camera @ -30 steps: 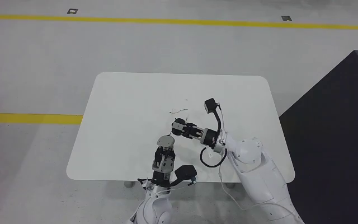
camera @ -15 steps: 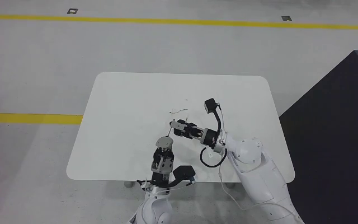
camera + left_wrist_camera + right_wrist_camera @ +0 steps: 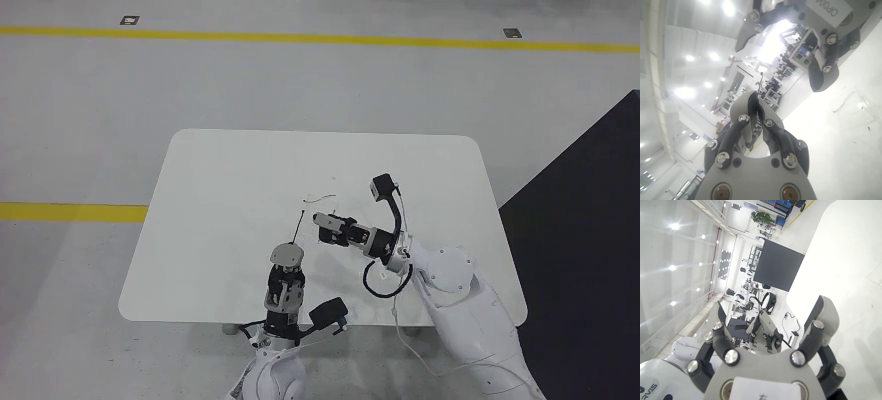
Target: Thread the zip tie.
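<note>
**Left gripper** (image 3: 755,94): at the near side of the counter (image 3: 230,180). It is clamped shut on the black zip tie (image 3: 759,82).

**Zip tie**: stands out of the left gripper's tips, clear of the surface, with a small block at its free end.

**Right gripper** (image 3: 770,306): just right of the tie, jaws spread wide, holding nothing.

**Loose strip** (image 3: 322,195): lies farther back on the counter.

**Handling:** you'll likely do best to bring the right gripper squarely over the free end. Close gently, and keep the left grip firm so the thin tie can't flex aside.
</note>
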`<state>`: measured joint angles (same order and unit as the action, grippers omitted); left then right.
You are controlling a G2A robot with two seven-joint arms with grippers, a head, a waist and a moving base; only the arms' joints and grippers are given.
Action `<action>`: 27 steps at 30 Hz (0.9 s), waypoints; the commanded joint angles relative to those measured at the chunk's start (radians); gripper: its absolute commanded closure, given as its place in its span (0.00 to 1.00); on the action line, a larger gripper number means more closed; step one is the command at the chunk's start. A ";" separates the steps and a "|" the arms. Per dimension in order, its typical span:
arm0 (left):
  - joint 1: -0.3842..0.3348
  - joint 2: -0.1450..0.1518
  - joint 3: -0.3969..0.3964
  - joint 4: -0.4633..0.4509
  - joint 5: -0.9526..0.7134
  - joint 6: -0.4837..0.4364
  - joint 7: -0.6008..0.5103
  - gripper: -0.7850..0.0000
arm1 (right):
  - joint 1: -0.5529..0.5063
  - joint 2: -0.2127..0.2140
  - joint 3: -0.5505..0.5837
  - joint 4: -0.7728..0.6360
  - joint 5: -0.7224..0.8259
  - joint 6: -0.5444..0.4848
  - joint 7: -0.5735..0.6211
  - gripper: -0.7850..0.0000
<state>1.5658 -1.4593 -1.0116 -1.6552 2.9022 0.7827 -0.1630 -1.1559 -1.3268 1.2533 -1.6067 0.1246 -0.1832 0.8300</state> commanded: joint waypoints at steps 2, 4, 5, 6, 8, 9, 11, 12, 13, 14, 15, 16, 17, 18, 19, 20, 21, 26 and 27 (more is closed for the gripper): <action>0.005 -0.006 0.003 -0.002 0.066 0.004 -0.043 1.00 | 0.001 0.011 0.044 0.002 0.094 0.006 0.109 0.00; 0.005 -0.010 0.004 -0.002 0.097 0.010 -0.067 1.00 | 0.008 0.017 0.061 0.011 0.181 0.049 0.204 0.00; 0.006 -0.013 0.006 -0.001 0.111 0.016 -0.079 1.00 | 0.016 0.019 0.066 0.016 0.204 0.070 0.237 0.00; 0.006 -0.015 0.007 0.002 0.125 0.019 -0.091 1.00 | 0.024 0.022 0.065 0.022 0.215 0.091 0.268 0.00; 0.005 -0.019 0.010 0.011 0.153 0.023 -0.106 1.00 | 0.030 0.024 0.065 0.026 0.212 0.106 0.285 0.00; 0.003 -0.021 0.008 0.017 0.168 0.024 -0.119 1.00 | 0.030 0.024 0.065 0.026 0.212 0.106 0.285 0.00; 0.001 -0.022 0.006 0.018 0.170 0.025 -0.125 1.00 | 0.030 0.024 0.065 0.026 0.212 0.106 0.285 0.00; 0.001 -0.022 0.006 0.018 0.170 0.025 -0.125 1.00 | 0.030 0.024 0.065 0.026 0.212 0.106 0.285 0.00; 0.001 -0.022 0.006 0.018 0.170 0.025 -0.125 1.00 | 0.030 0.024 0.065 0.026 0.212 0.106 0.285 0.00; 0.001 -0.022 0.006 0.018 0.170 0.025 -0.125 1.00 | 0.030 0.024 0.065 0.026 0.212 0.106 0.285 0.00; 0.001 -0.022 0.006 0.018 0.170 0.025 -0.125 1.00 | 0.025 0.023 0.061 0.020 0.227 0.107 0.279 0.00; 0.002 -0.022 0.006 0.019 0.168 0.021 -0.124 1.00 | 0.019 0.023 0.057 0.012 0.243 0.105 0.270 0.00; 0.003 -0.022 0.006 0.016 0.169 0.010 -0.115 1.00 | 0.016 0.024 0.057 0.007 0.224 0.094 0.254 0.00; 0.004 -0.022 0.006 0.015 0.170 0.006 -0.110 1.00 | 0.012 0.025 0.053 0.005 0.198 0.085 0.233 0.00; 0.006 -0.022 0.008 0.015 0.170 0.004 -0.105 1.00 | 0.010 0.025 0.046 0.006 0.184 0.082 0.218 0.00; 0.007 -0.023 0.009 0.013 0.170 0.006 -0.099 1.00 | 0.010 0.025 0.039 0.006 0.184 0.083 0.210 0.00; 0.007 -0.022 0.006 0.015 0.170 0.008 -0.090 1.00 | 0.010 0.024 0.035 0.011 0.195 0.085 0.201 0.09; 0.009 -0.021 -0.005 0.023 0.170 0.020 -0.057 1.00 | 0.017 0.027 0.032 0.023 0.230 0.103 0.190 0.58; 0.009 -0.020 -0.007 0.026 0.170 0.021 -0.048 1.00 | 0.019 0.027 0.031 0.026 0.233 0.105 0.191 0.58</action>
<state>1.5744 -1.4799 -1.0166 -1.6318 3.0718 0.8028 -0.2190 -1.1387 -1.3000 1.2857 -1.5828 0.3542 -0.0816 1.0197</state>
